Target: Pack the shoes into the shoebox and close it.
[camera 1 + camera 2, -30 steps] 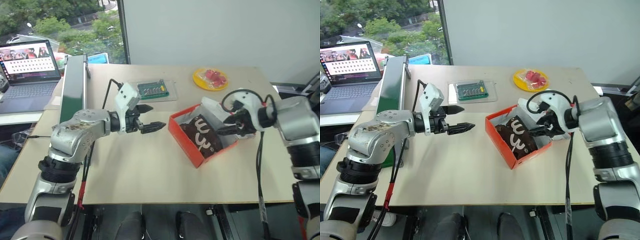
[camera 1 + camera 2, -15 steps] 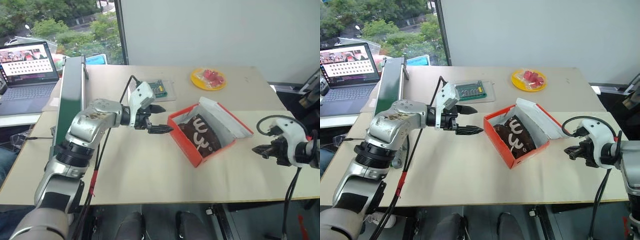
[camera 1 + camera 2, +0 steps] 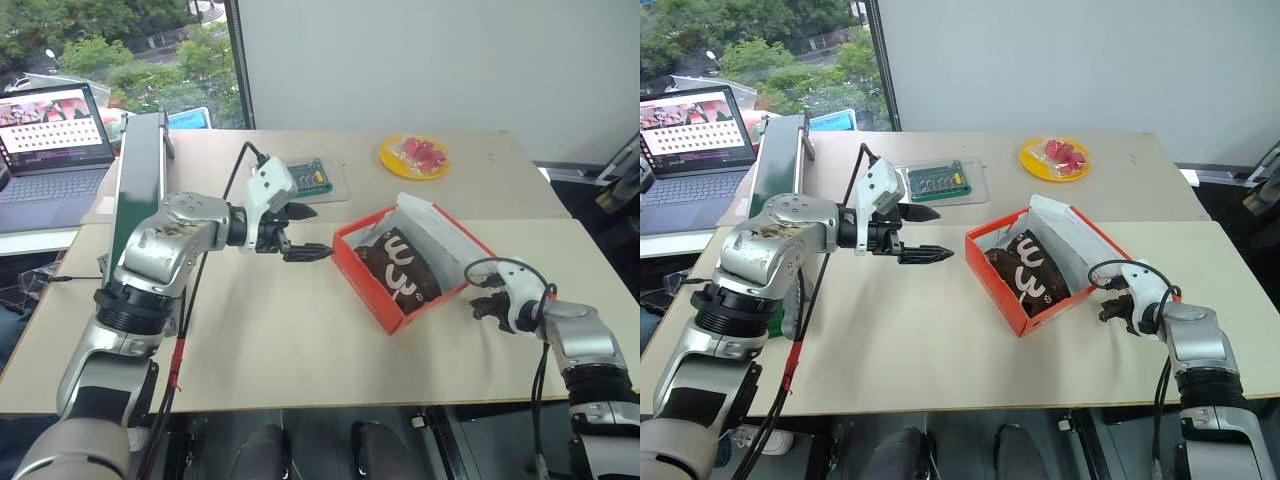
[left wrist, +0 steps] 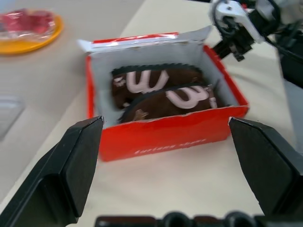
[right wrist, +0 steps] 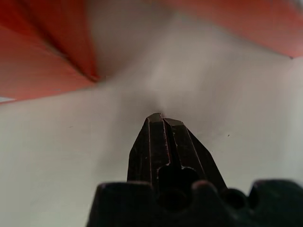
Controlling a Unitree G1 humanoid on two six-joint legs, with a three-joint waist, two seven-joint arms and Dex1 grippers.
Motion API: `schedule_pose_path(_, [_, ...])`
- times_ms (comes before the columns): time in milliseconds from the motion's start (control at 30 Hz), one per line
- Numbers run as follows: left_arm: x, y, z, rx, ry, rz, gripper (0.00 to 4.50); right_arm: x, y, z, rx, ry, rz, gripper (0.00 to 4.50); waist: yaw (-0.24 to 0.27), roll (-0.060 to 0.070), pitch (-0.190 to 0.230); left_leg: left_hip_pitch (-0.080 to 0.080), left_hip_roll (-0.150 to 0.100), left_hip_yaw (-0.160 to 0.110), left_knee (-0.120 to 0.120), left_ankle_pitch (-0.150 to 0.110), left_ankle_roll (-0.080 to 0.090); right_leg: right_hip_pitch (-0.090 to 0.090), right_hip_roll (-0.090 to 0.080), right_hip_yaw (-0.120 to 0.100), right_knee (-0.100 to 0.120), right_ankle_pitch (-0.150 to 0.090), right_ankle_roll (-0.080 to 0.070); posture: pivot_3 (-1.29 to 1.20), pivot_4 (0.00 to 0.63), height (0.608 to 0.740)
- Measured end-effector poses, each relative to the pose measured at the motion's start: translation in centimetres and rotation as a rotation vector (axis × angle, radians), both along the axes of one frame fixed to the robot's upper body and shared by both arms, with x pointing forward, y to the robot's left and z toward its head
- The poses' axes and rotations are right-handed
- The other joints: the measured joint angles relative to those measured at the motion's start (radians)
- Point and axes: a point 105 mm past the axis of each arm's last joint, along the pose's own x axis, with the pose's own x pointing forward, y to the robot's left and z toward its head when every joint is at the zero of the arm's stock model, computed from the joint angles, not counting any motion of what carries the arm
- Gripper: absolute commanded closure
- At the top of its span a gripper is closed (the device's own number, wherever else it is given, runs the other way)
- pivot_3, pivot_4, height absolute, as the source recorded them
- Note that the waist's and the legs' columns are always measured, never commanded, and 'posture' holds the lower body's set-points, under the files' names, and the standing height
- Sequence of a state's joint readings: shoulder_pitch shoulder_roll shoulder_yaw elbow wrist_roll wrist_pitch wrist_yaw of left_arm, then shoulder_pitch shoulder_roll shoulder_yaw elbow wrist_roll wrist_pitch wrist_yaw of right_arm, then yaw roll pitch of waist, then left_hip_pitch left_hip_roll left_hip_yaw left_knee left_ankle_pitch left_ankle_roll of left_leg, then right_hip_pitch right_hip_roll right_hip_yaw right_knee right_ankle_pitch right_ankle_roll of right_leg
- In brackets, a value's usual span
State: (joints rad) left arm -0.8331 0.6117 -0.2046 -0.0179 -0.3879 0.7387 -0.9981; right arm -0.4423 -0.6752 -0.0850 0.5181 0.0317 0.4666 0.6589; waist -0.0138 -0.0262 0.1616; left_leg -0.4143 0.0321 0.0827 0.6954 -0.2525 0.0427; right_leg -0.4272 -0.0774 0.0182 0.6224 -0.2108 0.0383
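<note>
I see both shoes [image 4: 161, 92] soles-up inside the orange-red shoebox [image 3: 405, 265], lid apparently ajar. My left gripper [image 3: 305, 232] hangs wide-jawed left of the shoebox; my right gripper [image 3: 487, 305], jaws closed empty, sits right of it over bare counter [image 3: 300, 350].

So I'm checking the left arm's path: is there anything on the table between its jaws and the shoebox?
No. In the left wrist view, bare table is all that separates the left gripper from the shoebox.
</note>
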Motion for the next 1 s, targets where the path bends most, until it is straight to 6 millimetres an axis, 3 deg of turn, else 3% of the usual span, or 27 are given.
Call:
schedule_pose_path(133, [-0.3,0.2,0.0,-0.001,0.002,0.014,0.00,1.6,0.2,-0.1,-0.019,-0.136,-0.011,4.43,-0.003,0.000,0.000,0.002,0.001,0.000,-0.001,0.000,0.000,0.001,0.000,0.001,0.001,0.000,0.000,0.00,0.150,0.740])
schedule_pose_path(267, [-0.4,0.1,0.3,-0.005,-0.012,0.019,0.00,2.9,1.2,0.5,0.107,-0.265,-0.054,4.43,-0.007,0.000,0.000,0.003,0.001,-0.001,-0.001,0.000,0.000,0.001,0.000,0.002,0.001,0.000,0.000,0.00,0.150,0.740])
schedule_pose_path(500, [-0.1,-0.1,0.6,-0.044,-0.014,0.051,0.00,4.2,1.6,3.7,0.613,-0.479,-0.222,4.43,-0.004,0.001,0.001,0.003,0.001,-0.001,-0.001,0.000,0.000,0.001,0.000,0.002,0.001,0.000,0.000,0.00,0.150,0.740])
schedule_pose_path(633, [0.2,-0.1,0.8,-0.041,-0.031,0.064,0.00,4.4,0.2,6.3,0.955,-0.576,-0.334,4.43,-0.001,0.003,0.002,0.003,0.001,-0.001,-0.001,0.000,0.000,0.001,0.000,0.001,0.003,0.000,0.000,0.00,0.150,0.740])
schedule_pose_path(800, [0.5,-0.1,1.7,-0.051,-0.064,0.070,0.00,4.1,1.5,11.7,1.138,-0.645,-0.185,4.43,-0.003,0.003,0.002,0.002,0.002,-0.001,-0.001,0.000,0.000,0.001,0.000,0.002,0.004,0.000,0.000,0.00,0.150,0.740])
schedule_pose_path(1000, [1.0,0.2,1.8,-0.046,-0.083,0.090,0.00,2.3,6.3,13.5,1.086,-0.481,0.096,4.43,-0.004,0.004,0.002,0.002,0.001,-0.001,-0.001,0.000,0.000,0.000,0.000,0.002,0.003,0.000,0.000,0.00,0.150,0.740])
